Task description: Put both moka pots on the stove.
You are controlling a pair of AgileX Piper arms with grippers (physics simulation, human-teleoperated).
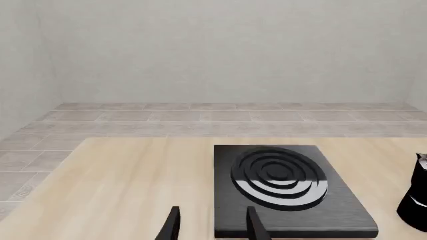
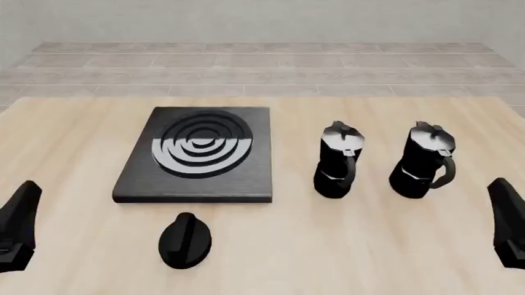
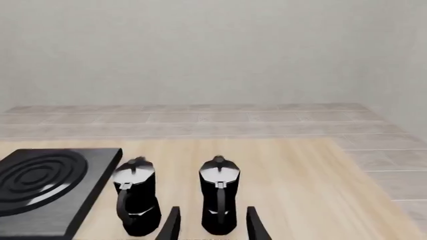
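Note:
Two black moka pots with silvery lids stand upright on the table right of the stove (image 2: 197, 155): the nearer-to-stove pot (image 2: 337, 161) and the right pot (image 2: 423, 161), handles facing the front. In the right wrist view both pots (image 3: 135, 202) (image 3: 219, 202) show, with the open right gripper (image 3: 210, 227) still well short of the right one. The left gripper (image 1: 210, 227) is open, empty, near the stove's (image 1: 287, 190) front edge. In the front view, only the grippers show at the lower left (image 2: 16, 227) and lower right (image 2: 508, 221) corners.
A black oval knob (image 2: 185, 240) lies on the table in front of the stove. The wooden table ends at a tiled floor and a pale wall behind. A pot's edge (image 1: 417, 200) shows at the left wrist view's border.

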